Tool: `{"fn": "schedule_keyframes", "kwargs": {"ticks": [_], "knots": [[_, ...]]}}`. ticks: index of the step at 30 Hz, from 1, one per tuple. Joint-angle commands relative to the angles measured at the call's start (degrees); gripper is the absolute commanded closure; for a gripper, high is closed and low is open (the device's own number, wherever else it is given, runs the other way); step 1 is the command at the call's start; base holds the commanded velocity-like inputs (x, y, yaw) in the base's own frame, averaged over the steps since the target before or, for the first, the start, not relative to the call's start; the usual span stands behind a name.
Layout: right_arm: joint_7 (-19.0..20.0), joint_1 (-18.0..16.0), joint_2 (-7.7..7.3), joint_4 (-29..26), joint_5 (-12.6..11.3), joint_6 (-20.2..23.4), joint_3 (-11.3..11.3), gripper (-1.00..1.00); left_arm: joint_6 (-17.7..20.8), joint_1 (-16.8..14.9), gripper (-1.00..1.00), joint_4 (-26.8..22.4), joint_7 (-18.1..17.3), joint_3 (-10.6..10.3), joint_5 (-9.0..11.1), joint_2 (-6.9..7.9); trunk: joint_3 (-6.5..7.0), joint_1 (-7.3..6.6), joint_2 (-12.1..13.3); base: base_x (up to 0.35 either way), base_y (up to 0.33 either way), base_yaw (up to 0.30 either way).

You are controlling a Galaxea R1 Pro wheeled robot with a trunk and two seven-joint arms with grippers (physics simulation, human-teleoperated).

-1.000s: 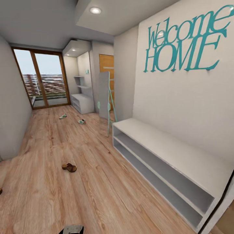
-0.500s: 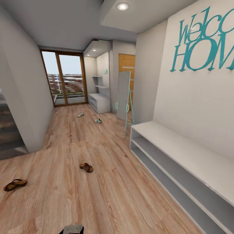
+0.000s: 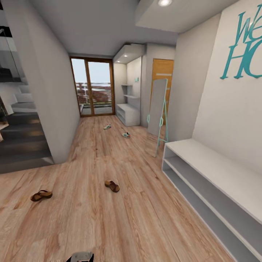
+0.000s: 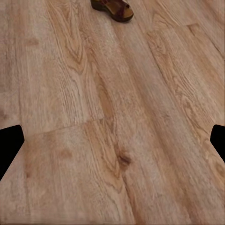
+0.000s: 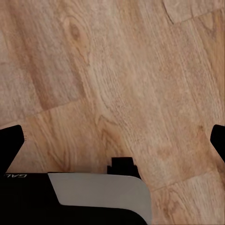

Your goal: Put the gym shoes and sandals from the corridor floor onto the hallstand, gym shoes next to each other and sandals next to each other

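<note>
Going left to right in the head view, a dark staircase (image 3: 20, 138) fills the left edge beside a grey wall. On the corridor floor (image 3: 91, 218) lie four pieces of footwear, counted as two and two. The first sandal (image 3: 41, 195) lies far left, near the foot of the stairs; the second sandal (image 3: 112, 186) lies near the middle of the floor, well apart from the first. Farther down the corridor are two gym shoes: one (image 3: 107, 127) nearer the glass door (image 3: 91, 87), the other (image 3: 126, 135) a little closer and to the right. All four lie on the planks.

Beyond the gym shoes stands the hallstand (image 3: 129, 112), a low grey unit with wall shelves above. A standing mirror (image 3: 157, 109) on a teal frame leans near a wooden door (image 3: 162, 72). At the right runs one long grey bench (image 3: 218, 174) with two open shelves.

The left gripper (image 4: 112, 140) has its dark fingertips (image 4: 9, 145) spread wide at the frame edges, holding nothing, with one sandal (image 4: 112, 8) ahead. The right gripper (image 5: 112, 140) is likewise spread wide over bare planks.
</note>
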Motion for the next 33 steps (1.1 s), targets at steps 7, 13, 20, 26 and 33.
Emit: {"fn": "schedule_keyframes", "kwargs": {"ticks": [7, 13, 20, 26, 33], "knots": [[-0.02, -0.01, 0.00, -0.04, -0.02, 0.01, -0.04, -1.00, -0.19, -0.05, -1.00, 0.11, 0.01, 0.08, 0.12, -0.04, -0.20, 0.00, -0.03, 0.002, 0.001, 0.297], [-0.02, -0.01, 0.00, -0.04, -0.02, 0.01, -0.04, -1.00, -0.18, -0.05, -1.00, 0.11, 0.01, 0.07, 0.12, -0.04, -0.32, 0.00, -0.03, 0.000, 0.000, 0.297], [-0.02, -0.01, 0.00, -0.04, -0.02, 0.01, -0.04, -1.00, -0.19, -0.05, -1.00, 0.10, 0.01, 0.11, 0.12, -0.04, -0.46, 0.00, -0.03, 0.003, 0.000, 0.297], [-0.02, -0.01, 0.00, -0.04, -0.02, 0.01, -0.04, -1.00, -0.19, -0.05, -1.00, 0.11, 0.01, 0.09, 0.12, -0.04, -0.59, 0.00, -0.03, 0.117, 0.000, 0.297], [-0.02, 0.00, 0.00, -0.05, -0.02, 0.01, -0.04, -1.00, -0.18, -0.05, -1.00, 0.11, 0.01, 0.15, 0.12, -0.04, -0.76, 0.00, -0.03, 0.298, 0.000, 0.268]]}}
